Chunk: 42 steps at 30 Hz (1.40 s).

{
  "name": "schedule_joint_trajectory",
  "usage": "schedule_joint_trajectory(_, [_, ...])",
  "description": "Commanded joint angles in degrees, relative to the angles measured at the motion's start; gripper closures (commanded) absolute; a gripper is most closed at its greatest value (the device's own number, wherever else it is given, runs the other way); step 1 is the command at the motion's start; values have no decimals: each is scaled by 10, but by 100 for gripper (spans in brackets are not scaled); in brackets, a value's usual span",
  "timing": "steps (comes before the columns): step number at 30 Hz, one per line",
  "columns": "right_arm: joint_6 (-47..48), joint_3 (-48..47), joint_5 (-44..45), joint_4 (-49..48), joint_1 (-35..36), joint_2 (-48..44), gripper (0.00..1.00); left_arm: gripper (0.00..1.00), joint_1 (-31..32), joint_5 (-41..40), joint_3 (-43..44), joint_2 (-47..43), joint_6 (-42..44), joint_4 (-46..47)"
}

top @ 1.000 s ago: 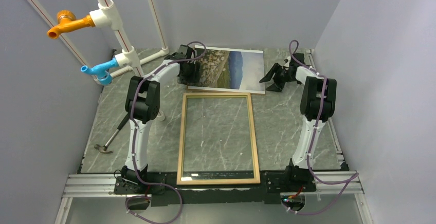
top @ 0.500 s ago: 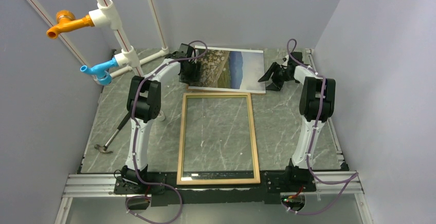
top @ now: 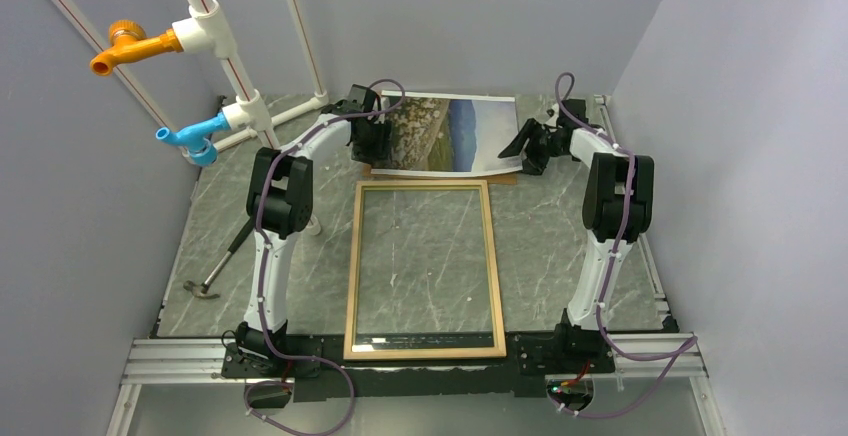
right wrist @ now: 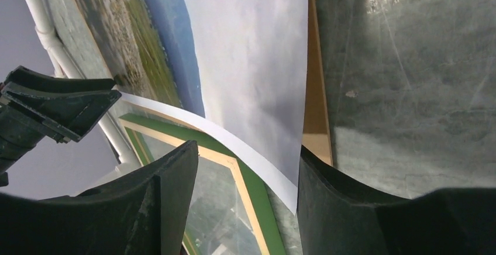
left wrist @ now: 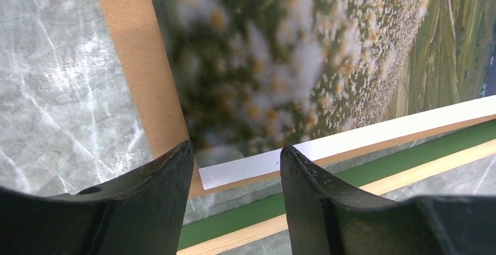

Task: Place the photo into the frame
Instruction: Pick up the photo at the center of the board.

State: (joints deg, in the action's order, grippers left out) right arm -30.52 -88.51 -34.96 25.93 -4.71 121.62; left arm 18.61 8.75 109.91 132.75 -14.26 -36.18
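Left end effector (left wrist: 235,150), right end effector (right wrist: 248,150), both open, photo (top: 450,134) (near edge) now lifted

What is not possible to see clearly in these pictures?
- Left wrist: the photo is blurred close to the lens, so any contact with the left gripper is unclear.
- Right wrist: the photo's curled corner lies inside the open right gripper; whether they touch is unclear.
- Top: the left gripper's body hides the photo's left corner.
- All views: the board lies mostly under the photo.
- Top: the hammer is too small for detail.
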Motion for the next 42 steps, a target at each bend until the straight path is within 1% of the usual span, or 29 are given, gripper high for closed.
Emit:
schedule_joint_trajectory(1, [-28, 29, -20, -46, -2, -25, 40, 40, -6, 35, 10, 11, 8, -2])
schedule_joint_trajectory(4, [-48, 56, -27, -77, -6, -26, 43, 40, -5, 37, 10, 12, 9, -2])
schedule_joint_trajectory(5, [-53, 63, -29, -84, -7, -27, 47, 40, -6, 37, 9, 12, 10, -2])
schedule_joint_trajectory(9, [-62, 78, -25, -99, -10, -31, 79, 40, -5, 39, 4, 9, 10, 1])
schedule_joint_trajectory(11, [-61, 77, -20, -96, -11, -32, 88, 39, -6, 38, 0, 3, 11, 4])
schedule_joint_trajectory(15, [-55, 68, -12, -86, -12, -35, 100, 37, -5, 34, -30, -32, 11, 29])
schedule_joint_trajectory(19, [-45, 56, 1, -72, -13, -42, 100, 36, -5, 33, -60, -78, 13, 54])
schedule_joint_trajectory(23, [-40, 52, 6, -65, -14, -56, 100, 32, -3, 36, -88, -124, 13, 71])
schedule_joint_trajectory(30, [-30, 39, 16, -42, -14, -95, 100, 21, 23, 36, -179, -234, 4, 125])
schedule_joint_trajectory(34, [-25, 30, 19, -21, -14, -128, 100, 11, 62, 8, -202, -287, 17, 129])
schedule_joint_trajectory(38, [-23, 23, 16, -2, -14, -171, 100, 1, 118, -33, -212, -337, 45, 126])
schedule_joint_trajectory(42, [-21, 20, 8, 20, -14, -216, 100, 1, 185, -85, -227, -389, 80, 131])
